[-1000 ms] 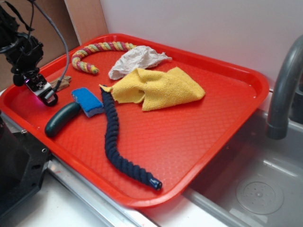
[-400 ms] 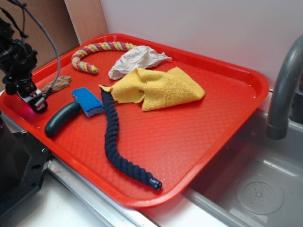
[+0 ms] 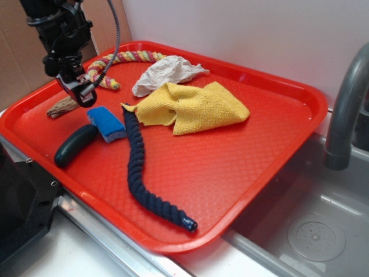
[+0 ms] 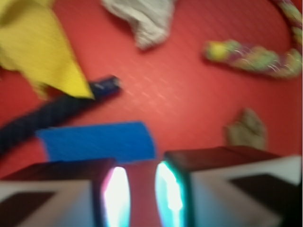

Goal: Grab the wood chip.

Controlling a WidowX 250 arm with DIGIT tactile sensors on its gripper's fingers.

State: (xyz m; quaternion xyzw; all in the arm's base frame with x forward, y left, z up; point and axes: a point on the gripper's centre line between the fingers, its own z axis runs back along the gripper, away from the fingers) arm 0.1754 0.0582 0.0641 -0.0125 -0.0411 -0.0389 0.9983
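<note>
The wood chip (image 3: 62, 107), a rough tan-brown sliver, lies flat at the left rear of the red tray (image 3: 242, 156). In the blurred wrist view it (image 4: 246, 128) shows to the right, ahead of the fingers. My gripper (image 3: 79, 97) hangs above the tray, just right of the chip and behind the blue sponge (image 3: 107, 124). In the wrist view my gripper (image 4: 142, 189) has its jaws nearly together, with only a narrow strip of red tray between them and nothing held. The sponge (image 4: 97, 142) sits just ahead on the left.
A dark green cylinder (image 3: 75, 144) lies beside the sponge. A navy rope (image 3: 141, 167), yellow cloth (image 3: 193, 107), crumpled paper (image 3: 167, 74) and a multicoloured rope (image 3: 121, 60) also lie on the tray. A grey faucet (image 3: 346, 109) and sink (image 3: 311, 231) are at the right.
My gripper has risen from the tray's left edge and moved back and to the right, past the wood chip. The chip and the other objects lie where they were.
</note>
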